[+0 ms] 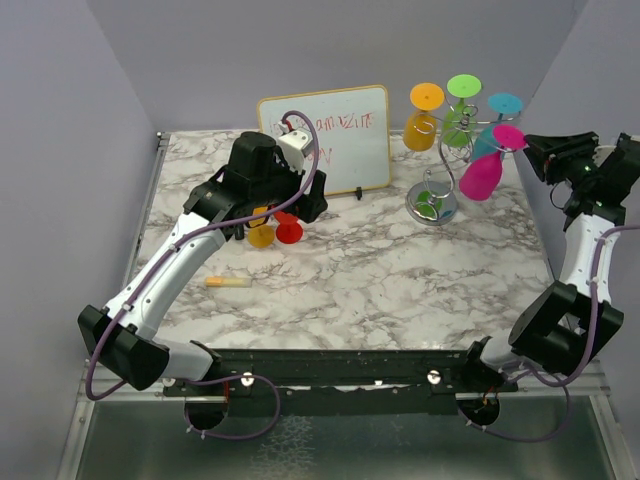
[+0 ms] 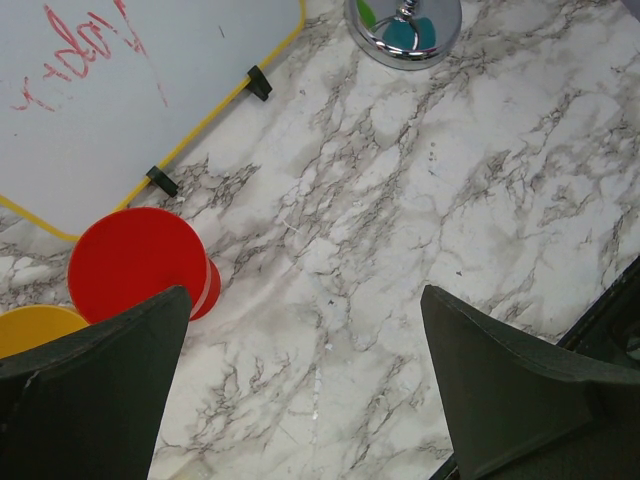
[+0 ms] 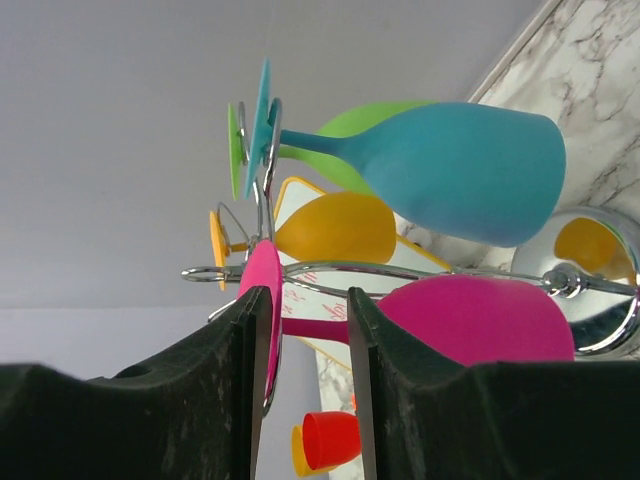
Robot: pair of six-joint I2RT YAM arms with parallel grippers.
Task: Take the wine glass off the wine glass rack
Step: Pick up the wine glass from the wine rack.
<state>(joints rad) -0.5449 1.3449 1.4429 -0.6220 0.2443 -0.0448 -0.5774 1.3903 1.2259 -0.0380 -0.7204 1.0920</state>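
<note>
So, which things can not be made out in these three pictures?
Whiteboard writing: too small in the top view, cut off by the edge in the left wrist view.
Yellow glass on the table: mostly behind a finger, left wrist view.
Whether the right gripper touches the pink glass: its fingers hide the contact, right wrist view.
</note>
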